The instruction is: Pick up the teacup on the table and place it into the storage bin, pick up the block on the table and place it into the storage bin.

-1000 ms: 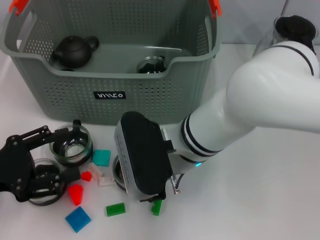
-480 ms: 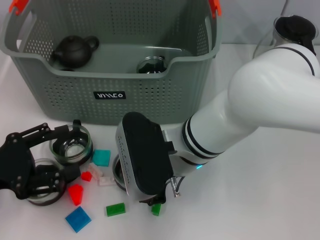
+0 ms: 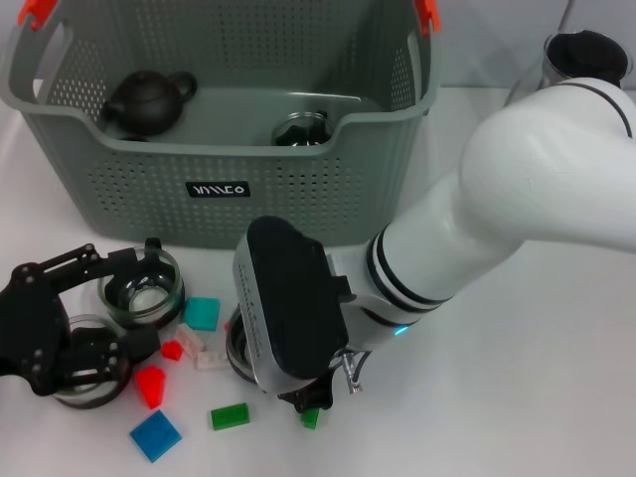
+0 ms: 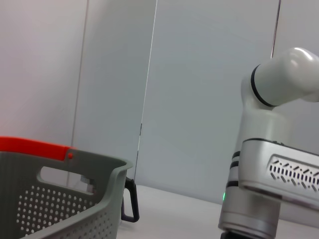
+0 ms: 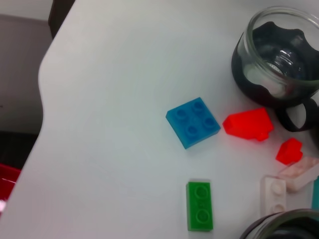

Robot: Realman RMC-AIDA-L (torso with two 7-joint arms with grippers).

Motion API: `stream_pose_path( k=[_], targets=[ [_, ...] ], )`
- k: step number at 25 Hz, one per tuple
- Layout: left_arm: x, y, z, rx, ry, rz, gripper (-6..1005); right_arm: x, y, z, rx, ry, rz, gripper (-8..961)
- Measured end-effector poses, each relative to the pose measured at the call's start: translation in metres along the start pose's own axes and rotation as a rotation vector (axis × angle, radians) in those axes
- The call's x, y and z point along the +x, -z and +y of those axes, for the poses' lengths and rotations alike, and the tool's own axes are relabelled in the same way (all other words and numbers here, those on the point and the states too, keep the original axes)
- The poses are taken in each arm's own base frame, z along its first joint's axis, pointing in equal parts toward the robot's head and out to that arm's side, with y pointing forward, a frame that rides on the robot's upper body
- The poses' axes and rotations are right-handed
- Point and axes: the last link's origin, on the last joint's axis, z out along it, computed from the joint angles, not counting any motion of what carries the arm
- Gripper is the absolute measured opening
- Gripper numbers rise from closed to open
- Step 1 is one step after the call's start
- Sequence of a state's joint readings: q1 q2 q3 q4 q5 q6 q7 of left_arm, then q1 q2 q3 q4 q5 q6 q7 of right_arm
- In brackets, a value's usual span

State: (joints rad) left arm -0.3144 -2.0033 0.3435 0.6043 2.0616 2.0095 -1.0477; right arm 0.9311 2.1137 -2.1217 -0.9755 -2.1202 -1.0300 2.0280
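because my right gripper (image 3: 310,405) hangs low over the green block (image 3: 312,416) in front of the storage bin (image 3: 219,159), i judge a pick is near, with its fingers closing, left gripper (image 3: 60,328) parked by the cups.

dark teapot (image 3: 149,100) (inside the bin), glass pitcher with black lid (image 3: 581,58) far right on white table (image 3: 537,378), grey wall panels (image 4: 209,89)
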Motion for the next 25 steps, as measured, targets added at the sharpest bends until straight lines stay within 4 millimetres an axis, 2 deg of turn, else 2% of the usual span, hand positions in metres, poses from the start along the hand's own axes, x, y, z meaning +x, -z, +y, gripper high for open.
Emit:
stream_pose_path(
  k=[2, 5, 9, 11, 12, 13, 14, 15, 16, 18, 20, 25],
  targets=[
    [0.0, 0.0, 0.0, 0.0, 0.0, 0.001, 865, -0.001, 0.002, -0.001, -0.001, -0.008, -0.006, 82],
    [0.0, 0.0, 0.0, 0.0, 0.001, 0.001, 865, -0.003, 0.019, -0.002, -0.02, -0.048, -0.052, 65],
    [0.0, -0.001, 0.0, -0.001, 0.001, 0.002, 865, -0.003, 0.066, -0.008, -0.016, -0.14, -0.185, 64],
    [0.0, -0.001, 0.0, -0.001, 0.001, 0.002, 865, 0.007, 0.095, -0.012, 0.01, -0.211, -0.278, 64],
    [0.0, -0.001, 0.001, -0.001, 0.001, 0.002, 865, 0.019, 0.122, -0.015, 0.037, -0.284, -0.384, 64],
    [0.0, -0.001, 0.0, -0.001, 0.001, 0.002, 865, 0.019, 0.122, -0.015, 0.037, -0.284, -0.384, 64],
    [0.0, -0.002, 0.0, -0.002, 0.0, 0.003, 865, 0.027, 0.135, -0.017, 0.053, -0.323, -0.448, 64],
    [0.0, -0.002, 0.0, -0.003, -0.002, 0.004, 865, 0.042, 0.158, -0.018, 0.086, -0.376, -0.568, 64],
    [0.001, -0.003, -0.001, -0.005, -0.004, 0.005, 865, 0.042, 0.158, -0.018, 0.086, -0.376, -0.568, 64],
    [0.002, -0.004, -0.002, -0.007, -0.007, 0.005, 865, 0.058, 0.179, -0.015, 0.125, -0.409, -0.709, 64],
    [0.002, -0.005, -0.003, -0.004, -0.009, 0.004, 865, 0.066, 0.193, -0.01, 0.137, -0.413, -0.844, 65],
    [0.004, -0.011, -0.005, -0.01, -0.016, 0.007, 864, 0.085, 0.221, -0.004, 0.163, -0.429, -1.196, 65]
  ],
)
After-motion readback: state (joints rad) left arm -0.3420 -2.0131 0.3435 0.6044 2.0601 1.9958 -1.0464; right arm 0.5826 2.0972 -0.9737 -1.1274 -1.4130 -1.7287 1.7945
